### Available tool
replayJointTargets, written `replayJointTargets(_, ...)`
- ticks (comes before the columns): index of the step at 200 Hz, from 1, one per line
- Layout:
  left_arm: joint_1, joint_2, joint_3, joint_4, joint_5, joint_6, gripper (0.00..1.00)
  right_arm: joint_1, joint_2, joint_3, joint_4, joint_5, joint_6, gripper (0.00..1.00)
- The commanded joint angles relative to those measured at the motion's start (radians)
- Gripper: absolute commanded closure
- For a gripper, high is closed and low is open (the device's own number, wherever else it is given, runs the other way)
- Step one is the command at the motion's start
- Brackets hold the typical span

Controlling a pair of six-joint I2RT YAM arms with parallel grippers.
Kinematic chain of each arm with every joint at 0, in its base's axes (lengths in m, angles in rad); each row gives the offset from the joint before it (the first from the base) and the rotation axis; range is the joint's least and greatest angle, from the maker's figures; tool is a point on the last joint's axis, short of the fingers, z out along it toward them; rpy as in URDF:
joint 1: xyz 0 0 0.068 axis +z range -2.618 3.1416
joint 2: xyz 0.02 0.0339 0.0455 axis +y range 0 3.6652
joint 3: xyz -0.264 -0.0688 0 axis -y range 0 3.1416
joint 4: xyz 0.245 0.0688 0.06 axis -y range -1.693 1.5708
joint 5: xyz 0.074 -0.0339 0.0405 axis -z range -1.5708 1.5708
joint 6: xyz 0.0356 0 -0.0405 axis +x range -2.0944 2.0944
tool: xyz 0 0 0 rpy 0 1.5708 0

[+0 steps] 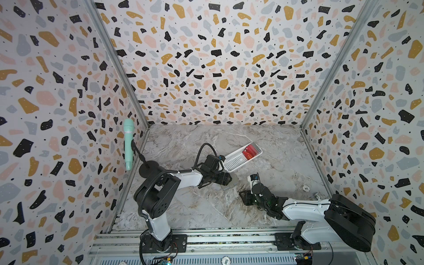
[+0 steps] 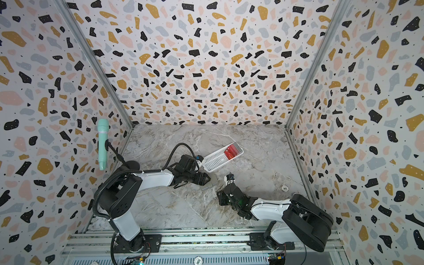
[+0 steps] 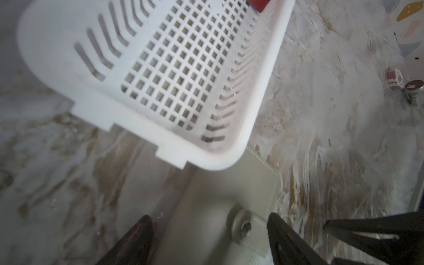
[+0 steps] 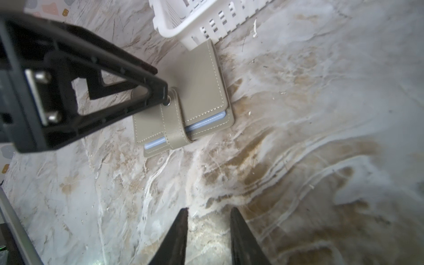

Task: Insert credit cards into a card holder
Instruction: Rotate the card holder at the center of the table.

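The card holder (image 4: 202,87), a grey-taupe wallet with a light blue inside edge, lies shut on the marble table; only a sliver of the card holder (image 2: 212,183) shows in a top view. My left gripper (image 3: 210,227) stands open just above it. One of its fingers (image 4: 158,91) is at the tab's snap (image 3: 243,226). The red credit cards (image 1: 250,152) lie in the far end of the white basket (image 1: 236,160). My right gripper (image 4: 209,210) hovers over bare table nearer the front, fingers (image 4: 234,215) narrowly apart, nothing between them.
The basket's near corner (image 3: 220,158) overlaps the wallet's far edge. A teal microphone (image 1: 128,143) is on a black stand by the left wall. A small round token (image 1: 305,188) and a metal knob (image 1: 316,195) lie by the right wall. Aluminium rails (image 1: 218,238) run along the front.
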Motion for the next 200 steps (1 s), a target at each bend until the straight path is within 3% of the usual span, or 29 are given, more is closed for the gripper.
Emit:
replayJointTargets(1,-0.022,-0.068,-0.064,0.015,0.058,-0.02,0.21,-0.014,-0.005,0.022,0.016,-0.011,0.022,0.67)
replayJointTargets(35,-0.078,-0.138,-0.184,0.152,0.078,-0.137,0.22,-0.043,-0.005,0.032,0.005,-0.037,0.021,0.68)
replayJointTargets(85,-0.131,-0.196,-0.345,0.475,0.106,-0.413,0.26,-0.062,0.0,0.081,-0.07,-0.031,-0.002,0.69)
replayJointTargets(109,-0.129,-0.224,-0.354,0.449,0.019,-0.478,0.28,-0.066,0.016,0.102,-0.082,-0.029,-0.013,0.69)
replayJointTargets(139,-0.129,-0.23,-0.372,0.555,-0.007,-0.612,0.34,-0.081,0.053,0.133,-0.094,-0.04,-0.029,0.69)
replayJointTargets(200,-0.129,-0.206,-0.368,0.509,-0.122,-0.696,0.35,-0.103,0.144,0.186,-0.078,-0.095,-0.071,0.64)
